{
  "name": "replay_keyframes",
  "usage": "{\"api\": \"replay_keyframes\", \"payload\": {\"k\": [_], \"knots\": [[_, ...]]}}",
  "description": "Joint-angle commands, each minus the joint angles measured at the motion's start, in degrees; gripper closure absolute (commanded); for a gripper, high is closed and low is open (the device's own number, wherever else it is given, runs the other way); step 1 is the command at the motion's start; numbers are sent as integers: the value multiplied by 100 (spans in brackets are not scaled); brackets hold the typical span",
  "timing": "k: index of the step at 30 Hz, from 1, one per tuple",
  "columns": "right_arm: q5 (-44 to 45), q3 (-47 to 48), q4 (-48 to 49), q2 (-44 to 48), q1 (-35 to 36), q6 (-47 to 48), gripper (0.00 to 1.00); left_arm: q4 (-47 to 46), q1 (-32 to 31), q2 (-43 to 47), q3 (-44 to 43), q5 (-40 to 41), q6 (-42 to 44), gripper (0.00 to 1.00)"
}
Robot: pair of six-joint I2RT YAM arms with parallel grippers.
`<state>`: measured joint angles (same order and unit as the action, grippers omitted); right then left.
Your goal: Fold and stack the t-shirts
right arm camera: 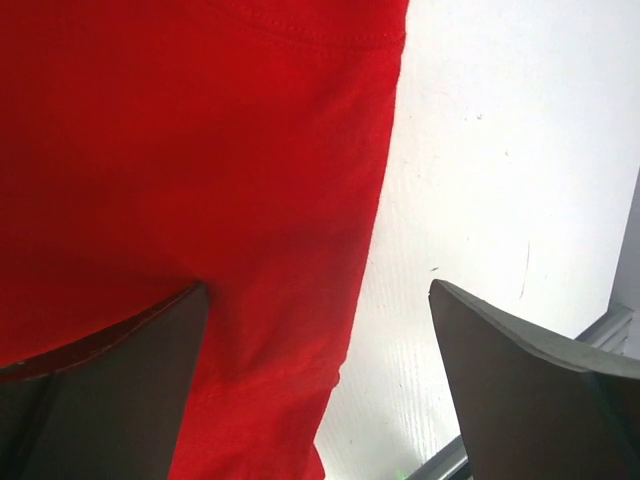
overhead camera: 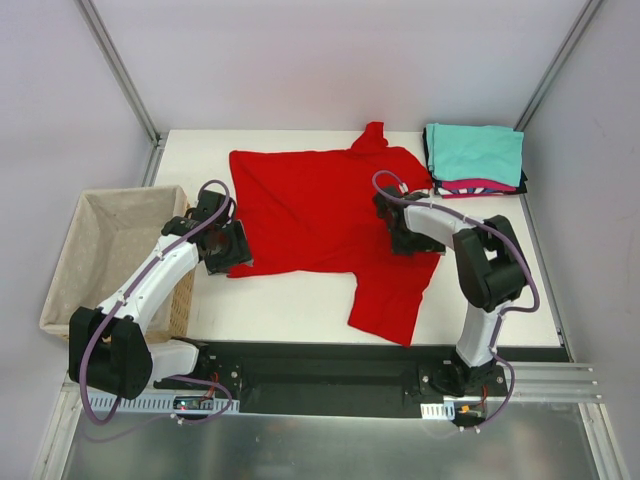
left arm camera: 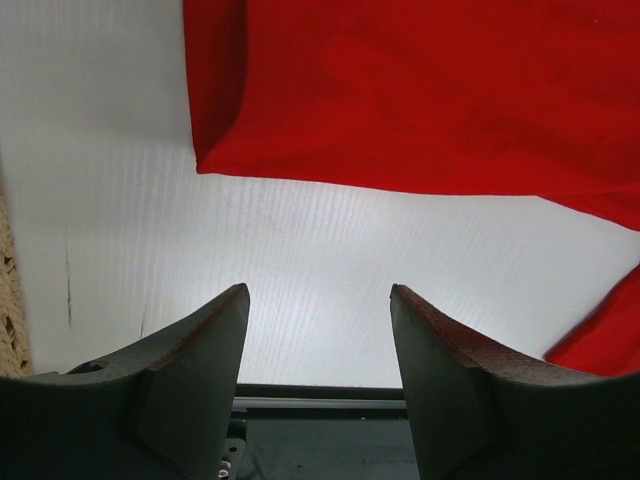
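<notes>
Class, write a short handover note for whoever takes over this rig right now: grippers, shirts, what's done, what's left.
Left gripper: open, empty, over bare table beside the red t-shirt, at its near left corner.
Right gripper: open, empty, fingers straddling that shirt's right edge.
Done: folded stack, teal t-shirt on top, at the far right corner.
Left: fold the red t-shirt, now spread out, and stack it.

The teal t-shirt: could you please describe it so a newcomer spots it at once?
On the white table, look to the far right corner, where folded t-shirts form a stack. The teal t-shirt lies on top; only a thin pink edge, a patterned edge and a black edge show beneath it.
</notes>
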<state>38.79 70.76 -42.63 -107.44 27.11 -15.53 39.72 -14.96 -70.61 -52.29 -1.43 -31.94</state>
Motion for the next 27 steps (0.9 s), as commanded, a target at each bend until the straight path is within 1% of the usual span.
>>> {"api": "replay_keyframes", "payload": {"k": [1, 8, 12, 13, 14, 16, 17, 18, 21, 24, 27], "knots": [[305, -89, -412, 30, -39, -134, 3, 35, -24, 109, -18, 29, 101, 41], [322, -300, -465, 223, -48, -196, 3, 0, -24, 126, 70, 20, 48, 41], [454, -239, -692, 390, -40, -257, 3, -149, -24, 47, 237, 38, -31, 41], [463, -212, -729, 512, -5, -266, 3, -245, -24, 21, 263, -23, -22, 36], [472, -221, -729, 827, 39, -284, 3, -298, -24, -23, 281, -67, -22, 32], [551, -247, -729, 1276, 294, -284, 3, -447, -24, -23, 307, -138, -75, 24], [734, -256, -764, 1678, 408, -293, 4, -483, -24, -6, 325, -164, -101, 24], [814, -230, -877, 1848, 609, -293, 3, -501, -24, -14, 334, -191, -180, 24], [920, -177, -1176, 2453, 882, -381, 3, -676, -24, -67, 587, -270, -443, 27], [982, -194, -1378, 3050, 1041, -425, 3, -852, -24, -199, 851, -261, -619, 30], [964, -291, -1484, 3447, 1077, -372, 3, -966, -24, -269, 1054, -156, -804, 34]]}}
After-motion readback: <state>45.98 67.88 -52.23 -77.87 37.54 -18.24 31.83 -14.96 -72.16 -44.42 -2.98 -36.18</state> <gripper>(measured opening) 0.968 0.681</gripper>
